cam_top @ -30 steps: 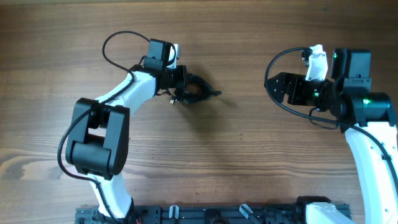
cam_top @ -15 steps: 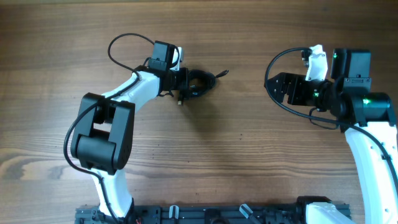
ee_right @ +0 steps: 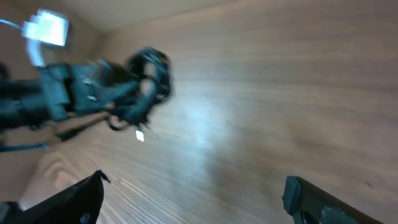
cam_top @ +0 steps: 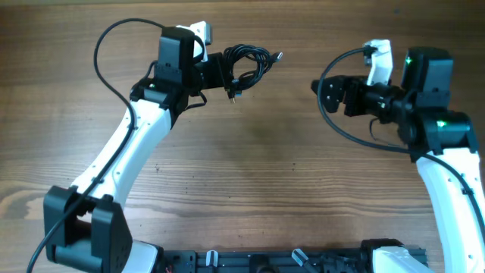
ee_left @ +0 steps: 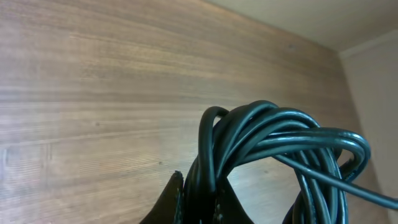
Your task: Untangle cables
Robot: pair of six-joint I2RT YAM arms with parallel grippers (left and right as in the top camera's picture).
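The cables (cam_top: 246, 64) are a clump of thin black cords, bunched in loops, with a small plug end (cam_top: 277, 55) sticking out to the right. My left gripper (cam_top: 220, 73) is shut on the clump's left side and holds it up above the table. In the left wrist view the looped cables (ee_left: 273, 143) fill the lower right, pinched between the fingers of the left gripper (ee_left: 200, 190). My right gripper (cam_top: 317, 89) stands open to the right of the clump, apart from it. In the right wrist view the cables (ee_right: 152, 71) show blurred, far beyond the open right gripper (ee_right: 193, 186).
The wooden table (cam_top: 250, 174) lies under both arms. A thick black wire (cam_top: 106, 45) loops off the left arm, and another (cam_top: 333, 114) curves off the right arm. A black rail (cam_top: 265, 262) runs along the near edge.
The left gripper closed on the cable clump and lifted it straight up off the table. The right arm shifted slightly toward the far left and stayed open.
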